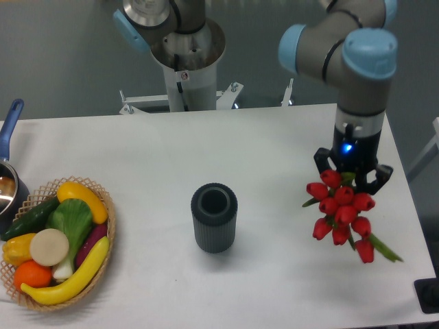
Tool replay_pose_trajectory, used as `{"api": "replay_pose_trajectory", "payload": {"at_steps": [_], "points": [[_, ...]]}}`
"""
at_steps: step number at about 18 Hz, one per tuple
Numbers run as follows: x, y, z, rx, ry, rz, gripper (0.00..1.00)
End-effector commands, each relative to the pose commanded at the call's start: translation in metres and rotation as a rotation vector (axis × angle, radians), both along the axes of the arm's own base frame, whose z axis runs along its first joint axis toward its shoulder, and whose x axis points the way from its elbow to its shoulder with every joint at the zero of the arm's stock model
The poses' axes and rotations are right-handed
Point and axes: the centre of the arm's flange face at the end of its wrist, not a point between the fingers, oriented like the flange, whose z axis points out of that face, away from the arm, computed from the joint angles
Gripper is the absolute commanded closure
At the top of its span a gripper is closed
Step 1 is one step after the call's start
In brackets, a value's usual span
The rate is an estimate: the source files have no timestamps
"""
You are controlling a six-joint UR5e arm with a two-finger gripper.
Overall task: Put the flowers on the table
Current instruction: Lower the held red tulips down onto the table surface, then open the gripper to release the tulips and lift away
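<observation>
The supporting surface is a white, matte, rectangular table (274, 144), seen from above at the front. A dark ribbed cylindrical vase (214, 218) is stood upright near the centre of the tabletop, its open mouth facing up. At the left front corner a woven basket (103, 226) is placed on the surface; it is filled with vegetables and fruit, among them yellow, green, orange, white and purple items. Just beside the basket, at the left edge, a dark pot (8, 192) with a blue handle is partly cut off by the frame. At the right front corner a dark object (429, 295) is only partly visible and cannot be identified
</observation>
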Motion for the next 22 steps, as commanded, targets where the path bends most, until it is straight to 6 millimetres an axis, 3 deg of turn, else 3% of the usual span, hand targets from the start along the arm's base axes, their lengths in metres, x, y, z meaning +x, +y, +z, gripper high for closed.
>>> {"api": "replay_pose_trajectory", "payload": {"at_steps": [4, 8, 13, 14, 15, 16, 18, 20, 22], "points": [[-0.007, 0.032, -0.061, -0.075, -0.052, -0.034, 0.55], [-0.011, 0.037, -0.087, -0.088, -0.081, -0.035, 0.55], [-0.006, 0.041, -0.092, -0.087, -0.091, -0.044, 0.50], [-0.006, 0.041, -0.092, -0.086, -0.088, -0.045, 0.43], [-0.007, 0.042, -0.092, -0.083, -0.084, -0.047, 0.22], [-0.008, 0.043, -0.090, -0.080, -0.080, -0.047, 0.08], [-0.007, 0.042, -0.083, -0.067, -0.076, -0.046, 0.00], [-0.006, 0.041, -0.073, -0.057, -0.065, -0.045, 0.00], [-0.010, 0.036, -0.043, -0.027, -0.023, -0.034, 0.00]]}}
